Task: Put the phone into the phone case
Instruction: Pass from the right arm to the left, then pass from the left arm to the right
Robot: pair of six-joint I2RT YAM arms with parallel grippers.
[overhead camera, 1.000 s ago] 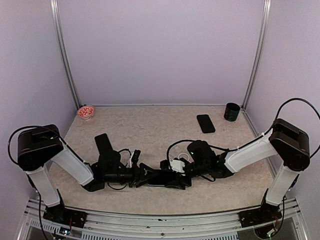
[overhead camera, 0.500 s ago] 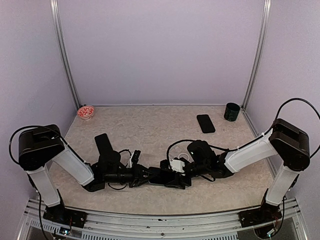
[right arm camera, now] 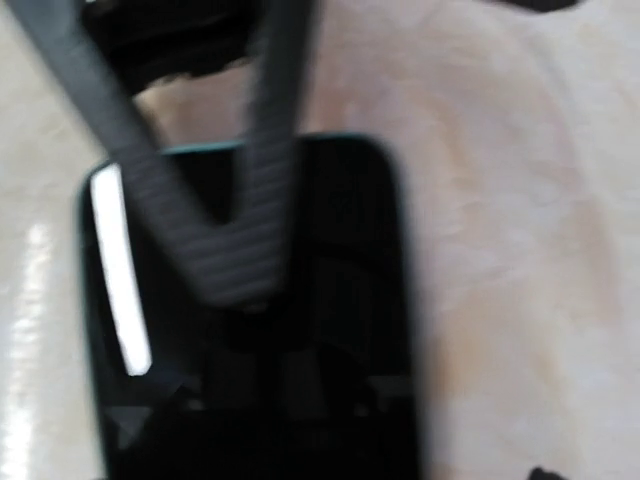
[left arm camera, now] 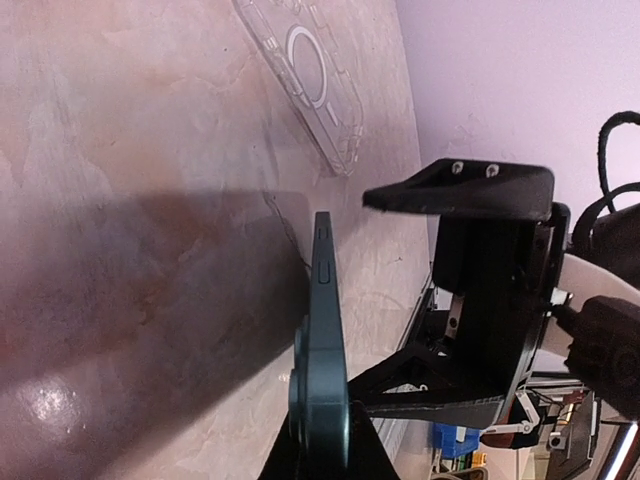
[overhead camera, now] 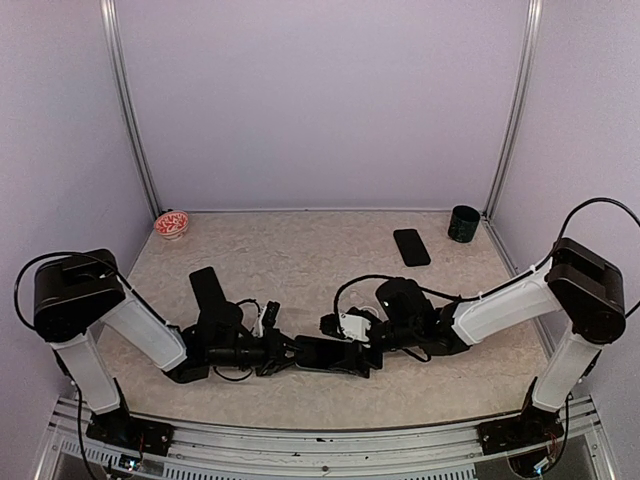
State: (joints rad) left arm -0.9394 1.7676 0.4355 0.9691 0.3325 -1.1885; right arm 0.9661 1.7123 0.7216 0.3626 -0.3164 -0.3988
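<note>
A dark teal phone (overhead camera: 330, 356) hangs just above the table between the two arms. My left gripper (overhead camera: 287, 353) is shut on its near end; in the left wrist view the phone (left arm camera: 325, 350) is seen edge-on, pinched between my black fingertips (left arm camera: 318, 458). My right gripper (overhead camera: 352, 338) stands open at the phone's other end, its jaws (left arm camera: 375, 295) wide apart and not touching it. The phone's dark screen (right arm camera: 330, 300) fills the blurred right wrist view. The clear phone case (left arm camera: 310, 90) lies flat on the table beyond the phone, mostly hidden under the right arm in the top view.
A second black phone (overhead camera: 411, 246) lies at the back right beside a dark cup (overhead camera: 463, 223). A black slab (overhead camera: 207, 287) lies by the left arm, and a red-and-white bowl (overhead camera: 172, 223) sits in the back left corner.
My left gripper has closed on the phone's end. My right gripper has opened wider, let go of the phone and drawn back slightly to the right.
</note>
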